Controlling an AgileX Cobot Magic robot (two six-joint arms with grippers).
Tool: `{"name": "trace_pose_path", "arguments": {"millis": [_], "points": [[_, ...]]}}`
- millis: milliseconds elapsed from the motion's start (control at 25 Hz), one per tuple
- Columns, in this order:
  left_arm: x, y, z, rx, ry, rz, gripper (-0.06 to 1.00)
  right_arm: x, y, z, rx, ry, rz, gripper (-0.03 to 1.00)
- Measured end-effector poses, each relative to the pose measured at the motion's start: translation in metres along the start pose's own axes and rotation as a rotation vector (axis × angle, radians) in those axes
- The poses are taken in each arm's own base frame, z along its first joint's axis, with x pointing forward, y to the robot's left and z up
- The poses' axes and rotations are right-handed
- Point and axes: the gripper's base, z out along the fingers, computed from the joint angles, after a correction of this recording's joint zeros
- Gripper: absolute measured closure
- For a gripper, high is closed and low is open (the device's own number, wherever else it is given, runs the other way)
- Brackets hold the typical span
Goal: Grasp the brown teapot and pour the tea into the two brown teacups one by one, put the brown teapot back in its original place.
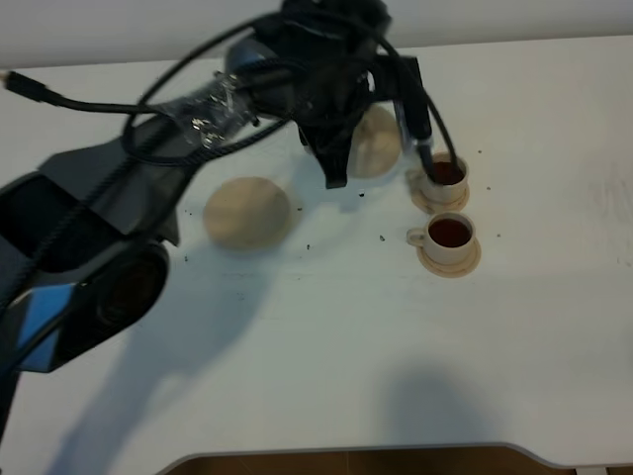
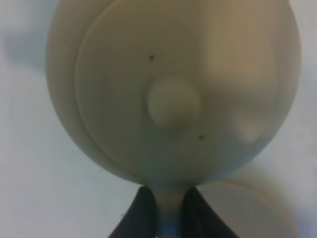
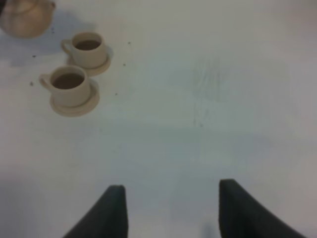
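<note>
My left gripper [image 1: 341, 163] is shut on the loop handle of the brown teapot [image 1: 380, 143], just left of the two brown teacups. In the left wrist view the teapot's lid and knob [image 2: 173, 101] fill the picture, and the dark fingers [image 2: 143, 215] pinch the handle. The far teacup [image 1: 443, 178] and the near teacup [image 1: 448, 237] each stand on a small saucer and hold dark tea. The wide tan saucer [image 1: 247, 213], the original place, lies bare to the left. My right gripper [image 3: 171, 210] is open over bare table; the teacups [image 3: 88, 47] [image 3: 69, 84] and the teapot [image 3: 27, 17] lie far ahead of it.
The left arm [image 1: 99, 247] and its cables stretch across the table's left half. Small dark specks [image 1: 382, 237] dot the white table between the wide saucer and the cups. The table's front edge [image 1: 346, 453] runs along the bottom.
</note>
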Motion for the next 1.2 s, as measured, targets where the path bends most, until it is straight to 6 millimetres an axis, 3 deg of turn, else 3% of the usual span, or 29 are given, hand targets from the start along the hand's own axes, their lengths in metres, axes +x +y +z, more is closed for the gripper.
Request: {"name": "trace_pose_path", "arguments": {"millis": [160, 560, 800, 1080, 1200], "points": [[0.004, 0.003, -0.005, 0.094, -0.077, -0.13, 0.84, 0.0, 0.0, 0.0, 0.0, 0.0, 0.0, 0.53], [0.017, -0.006, 0.021, 0.195, -0.017, -0.191, 0.84, 0.0, 0.0, 0.0, 0.0, 0.0, 0.0, 0.53], [0.024, 0.002, 0.006, 0.172, -0.034, -0.27, 0.84, 0.0, 0.0, 0.0, 0.0, 0.0, 0.0, 0.53], [0.069, 0.027, -0.035, 0.131, -0.041, -0.559, 0.84, 0.0, 0.0, 0.0, 0.0, 0.0, 0.0, 0.53], [0.097, 0.023, -0.034, 0.151, 0.025, -0.66, 0.84, 0.0, 0.0, 0.0, 0.0, 0.0, 0.0, 0.53]]}}
